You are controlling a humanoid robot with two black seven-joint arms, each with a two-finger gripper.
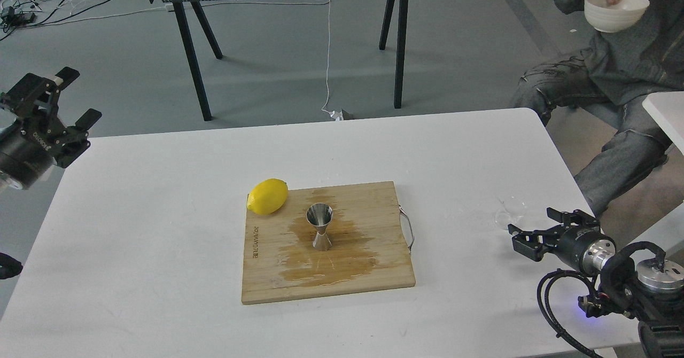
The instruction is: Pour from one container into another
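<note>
The clear glass cup stands on the white table at the right, very faint. My right gripper hovers open just to its near right, fingers pointing left, not touching it. On the wooden cutting board in the middle, the steel jigger stands upright in a dark wet patch. My left gripper is open and empty, raised off the table's far-left corner.
A lemon rests on the board's far-left corner. A seated person at the far right holds up a white bowl. Another white tabletop juts in at the right edge.
</note>
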